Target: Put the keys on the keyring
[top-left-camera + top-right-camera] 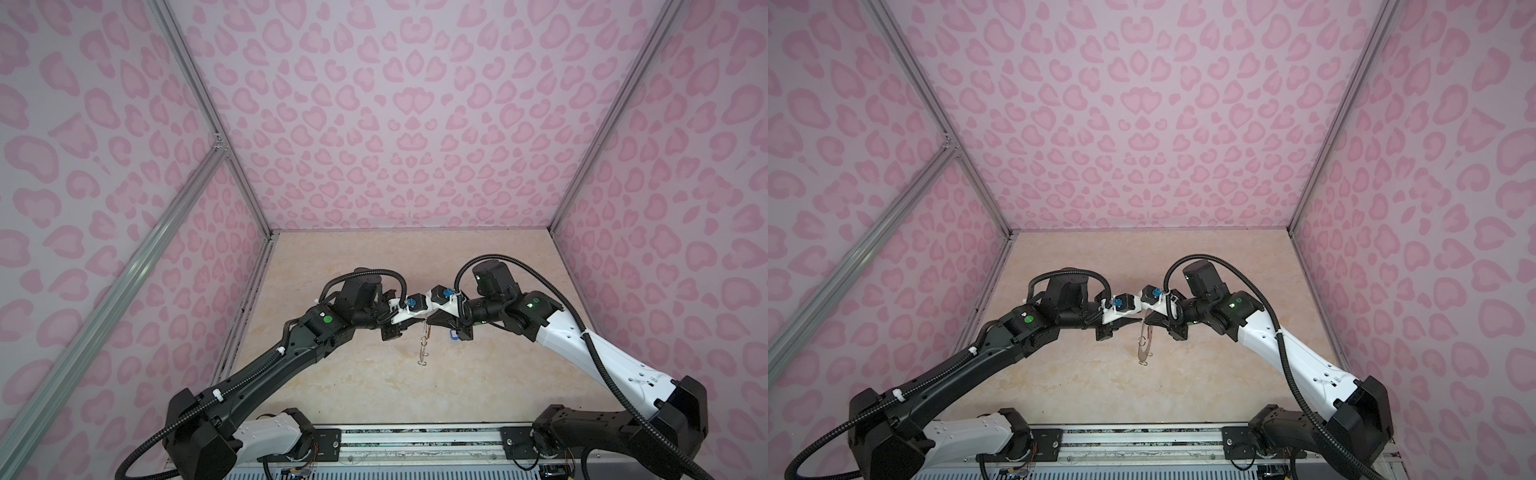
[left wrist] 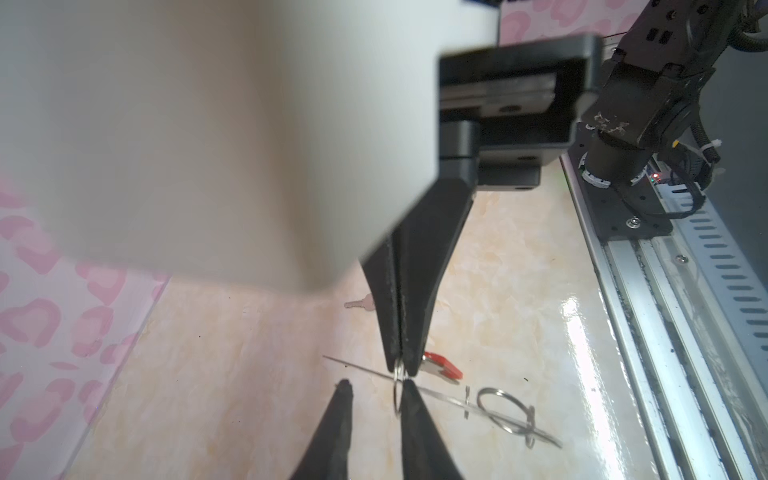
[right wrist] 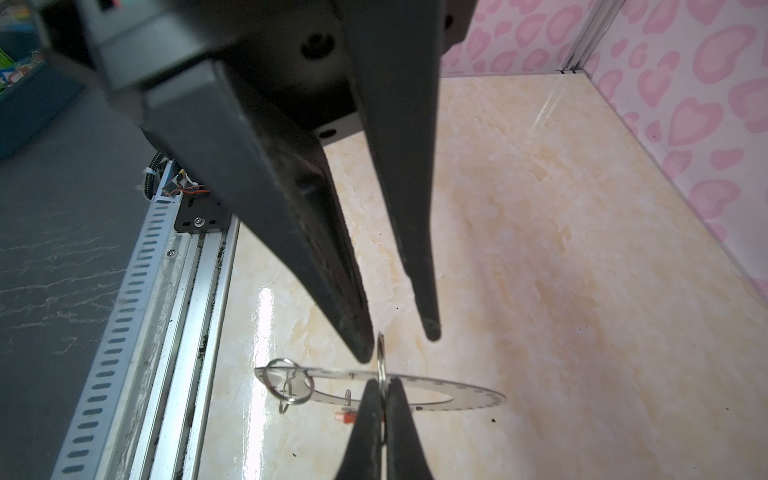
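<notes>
Holding the keyring: done by the right hand (image 3: 381,384), fingers pressed together on a thin wire loop (image 3: 380,353) at the rim of the keyring (image 3: 457,395).
Free side: taken by the left hand (image 3: 397,343), fingers narrowly parted and gripping nothing; straddled that same wire loop from the opposite side, one fingertip just beside the wire, the other apart from it.
Keyring position: held up above the table (image 3: 540,249) between the two hands; showed edge-on in both top views, long axis running from the pinch toward the front rail (image 3: 195,291); could not tell whether its low end touched the table.
Far end: carried a larger split ring (image 3: 289,386), away from the pinch, with no key on it.
Red tag: marked the red-tagged key (image 2: 444,368), just beyond the right hand's fingers, seemingly hanging at the keyring, off the table; looked threaded.
Blue tag: marked the blue-tagged key (image 1: 454,336), on the table just beside the right hand, apart from the keyring.
Deciding relation: judged to be hand to loop; wire loop stood upright between the left hand's fingers, crossing the flat of the keyring, while only the blue-tagged key lay on the table, on the right arm's side.
Nearer arm: right, but occupied; left hand free, so likelier to fetch.
Progress: judged partway, red-tagged key on, blue-tagged key not.
</notes>
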Available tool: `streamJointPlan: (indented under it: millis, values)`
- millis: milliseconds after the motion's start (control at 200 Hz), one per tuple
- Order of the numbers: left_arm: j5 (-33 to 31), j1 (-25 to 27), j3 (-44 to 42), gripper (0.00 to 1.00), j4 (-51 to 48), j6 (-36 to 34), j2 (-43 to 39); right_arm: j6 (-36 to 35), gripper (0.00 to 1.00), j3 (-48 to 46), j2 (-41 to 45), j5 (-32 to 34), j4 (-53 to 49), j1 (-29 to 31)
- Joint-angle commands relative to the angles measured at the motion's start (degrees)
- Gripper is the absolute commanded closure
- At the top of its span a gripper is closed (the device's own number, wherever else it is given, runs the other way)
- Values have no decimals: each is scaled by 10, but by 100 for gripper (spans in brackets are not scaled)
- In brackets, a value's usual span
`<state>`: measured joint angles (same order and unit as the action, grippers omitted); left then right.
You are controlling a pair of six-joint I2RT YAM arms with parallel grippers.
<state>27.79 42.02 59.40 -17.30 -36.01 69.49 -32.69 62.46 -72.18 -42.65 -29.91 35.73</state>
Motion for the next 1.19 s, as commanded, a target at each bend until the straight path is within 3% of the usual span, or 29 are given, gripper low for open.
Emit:
streamJointPlan:
  millis: [0, 205, 565, 945, 1190]
  values:
    - [-13, 4, 12, 81, -10, -11, 8, -1, 100, 3, 2, -6, 6, 2]
    - [-9, 8, 14, 83, -13, -13, 10, 1, 100, 10, 3, -7, 6, 3]
    - [-26, 9, -19, 78, 25, -18, -32, 22, 100, -17, 9, -11, 25, -5]
    - [-116, 54, -34, 76, 35, -67, -43, 18, 100, -1, -3, -22, 3, -7]
    - [-134, 61, -16, 76, 26, -67, -21, 17, 100, 1, 2, -23, -5, -2]
